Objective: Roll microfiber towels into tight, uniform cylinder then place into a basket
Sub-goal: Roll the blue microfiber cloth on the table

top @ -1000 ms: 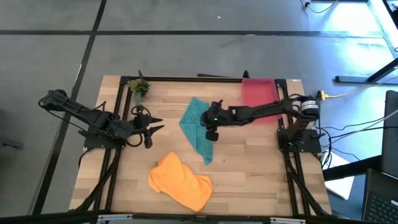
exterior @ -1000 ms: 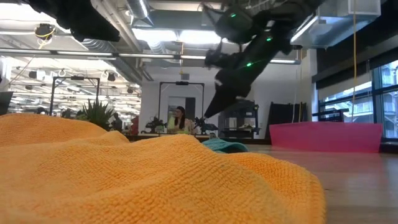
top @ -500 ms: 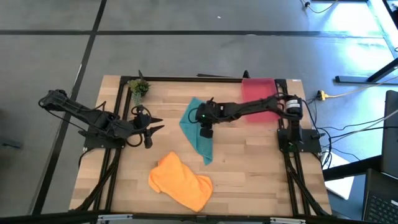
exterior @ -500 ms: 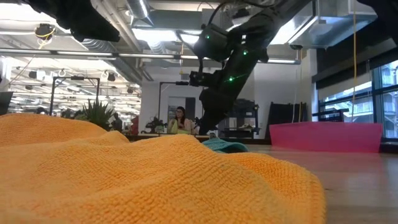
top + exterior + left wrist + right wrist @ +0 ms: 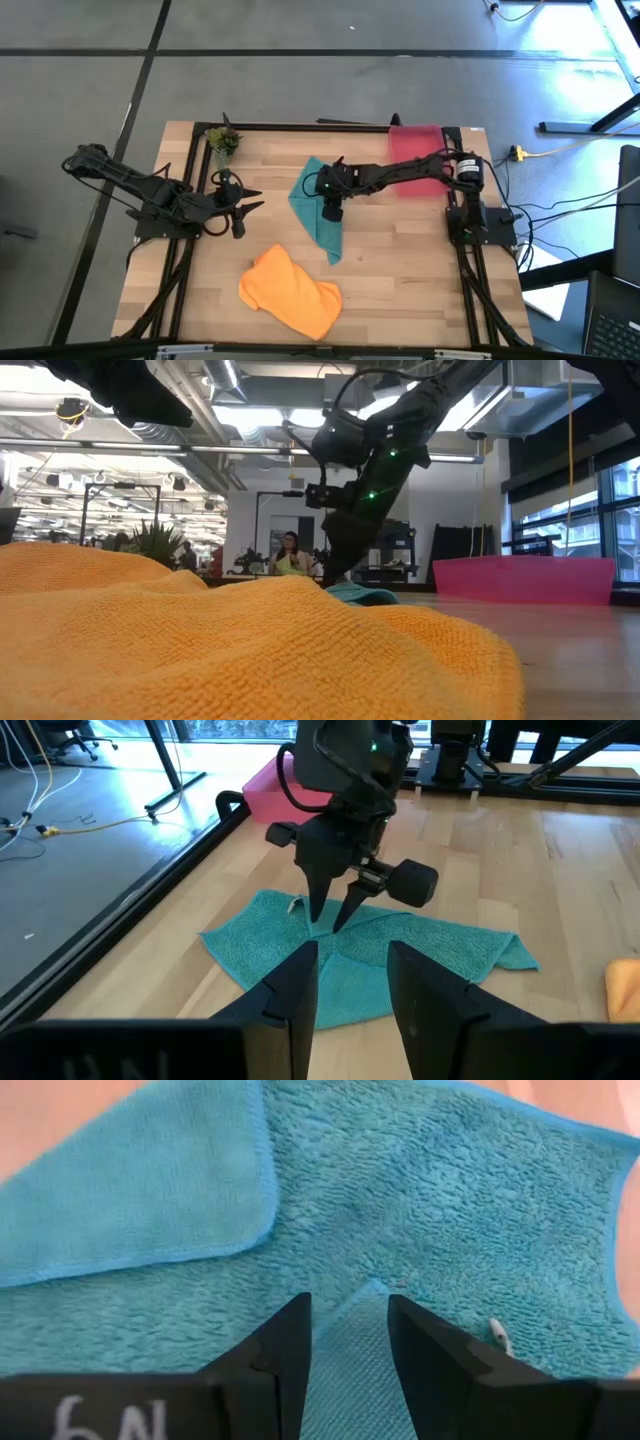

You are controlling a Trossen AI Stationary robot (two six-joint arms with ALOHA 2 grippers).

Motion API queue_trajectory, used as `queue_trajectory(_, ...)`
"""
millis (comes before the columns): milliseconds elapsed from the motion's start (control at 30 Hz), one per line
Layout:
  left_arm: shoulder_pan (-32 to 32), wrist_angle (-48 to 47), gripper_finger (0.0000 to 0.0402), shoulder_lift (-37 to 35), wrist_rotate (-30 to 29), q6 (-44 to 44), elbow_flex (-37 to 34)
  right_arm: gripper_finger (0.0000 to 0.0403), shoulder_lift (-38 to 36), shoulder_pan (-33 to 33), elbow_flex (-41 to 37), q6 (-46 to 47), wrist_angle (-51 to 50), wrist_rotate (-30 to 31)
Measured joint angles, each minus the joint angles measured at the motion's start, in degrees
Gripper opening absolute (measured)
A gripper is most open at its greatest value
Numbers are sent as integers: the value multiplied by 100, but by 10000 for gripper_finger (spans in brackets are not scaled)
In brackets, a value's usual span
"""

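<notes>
Teal towel (image 5: 318, 208) lies mid-table, partly folded. Right gripper (image 5: 332, 918) hovers just above it, fingers slightly apart; pinch one fold layer only. Left gripper (image 5: 247, 207) waits nearby, fingers apart. Basket (image 5: 417, 150) far corner.

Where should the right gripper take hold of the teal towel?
Probably the folded-over flap's edge on the teal towel, from straight above: the raised layer gives the fingers something to pinch. The right gripper hangs open over the towel's middle.
</notes>
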Motion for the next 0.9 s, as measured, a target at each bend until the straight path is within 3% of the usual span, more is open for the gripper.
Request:
queue_trajectory(267, 0, 0, 111, 0, 0, -8, 0, 132, 47, 0, -2, 135, 3, 58)
queue_trajectory(700, 0, 0, 111, 0, 0, -14, 0, 71, 65, -69, -51, 134, -8, 64)
queue_trajectory(900, 0, 0, 111, 0, 1, -14, 0, 70, 69, -133, -57, 135, -100, -7)
